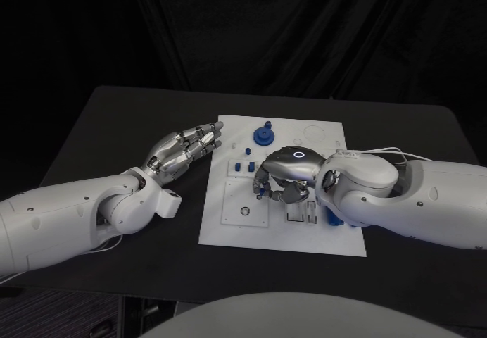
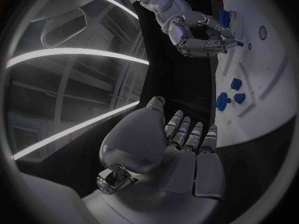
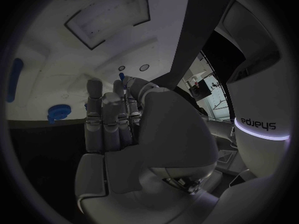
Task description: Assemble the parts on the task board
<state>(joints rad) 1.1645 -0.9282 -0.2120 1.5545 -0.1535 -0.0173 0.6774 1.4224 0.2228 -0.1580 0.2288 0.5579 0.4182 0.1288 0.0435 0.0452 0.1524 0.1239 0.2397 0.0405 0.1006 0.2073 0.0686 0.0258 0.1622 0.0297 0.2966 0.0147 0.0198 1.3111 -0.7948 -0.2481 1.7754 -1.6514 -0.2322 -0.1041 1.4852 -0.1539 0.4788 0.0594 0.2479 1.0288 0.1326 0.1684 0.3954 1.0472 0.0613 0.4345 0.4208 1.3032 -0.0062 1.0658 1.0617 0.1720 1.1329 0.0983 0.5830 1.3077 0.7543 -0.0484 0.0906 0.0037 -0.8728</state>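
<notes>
Right hand (image 1: 281,177): over the middle of the task board (image 1: 229,229), fingers (image 2: 202,43) curled downward. A small blue part (image 2: 239,43) sits at the fingertips and appears pinched between them; judged to be held for seating into the board.
Left hand (image 1: 186,146): fingers released and straight, grasping nothing, held above the black worktop (image 1: 101,134) just beside the board's edge. Judged parked clear of the work, or ready to steady the board.
Board recesses: an oval slot (image 1: 245,211) on the body side of the right fingers looks unfilled; contents of the slots under the right arm cannot be told.
Small blue parts (image 1: 243,167): a row just beyond the right fingers, on the board.
Blue geared part (image 1: 264,135): farther beyond the fingers, lying flat on the board.
Round holes (image 3: 144,67): near the right fingertips; apparently vacant.
</notes>
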